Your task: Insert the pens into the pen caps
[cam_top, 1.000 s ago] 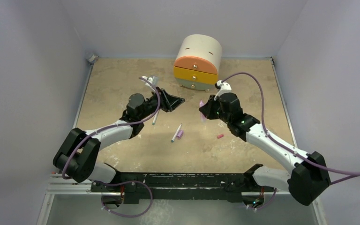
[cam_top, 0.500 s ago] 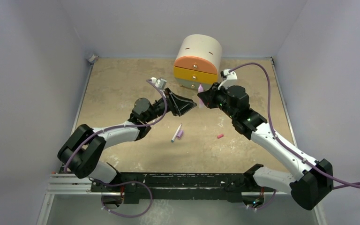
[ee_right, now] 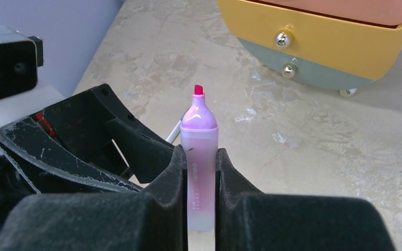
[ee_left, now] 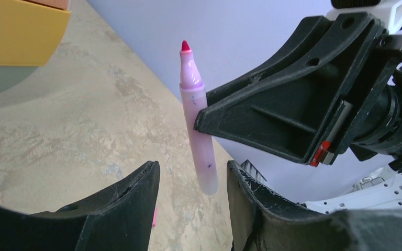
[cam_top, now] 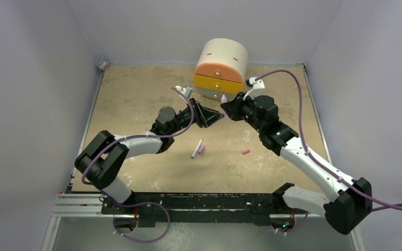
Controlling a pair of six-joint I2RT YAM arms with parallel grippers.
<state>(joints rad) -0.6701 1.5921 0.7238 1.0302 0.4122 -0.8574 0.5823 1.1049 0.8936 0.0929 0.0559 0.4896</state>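
Observation:
My right gripper is shut on the thick pink pen and holds it upright in the air, red tip up. It also shows in the top view, with the pen above it. My left gripper is open and empty, its fingers on either side of the pink pen's lower end, not touching it. In the top view my left gripper sits against the right one. A white pen with a teal end lies on the table beside the purple cap. The reddish-pink cap lies to the right. The dark grey cap is out of view.
A round drawer unit with orange, yellow and grey-green drawers stands at the back, just behind both grippers; it also shows in the right wrist view. Grey walls close the table on three sides.
My left arm has swung right and forward until its open fingers straddle the pink pen's lower end. My right gripper lifted the pen toward the drawers during the last second.

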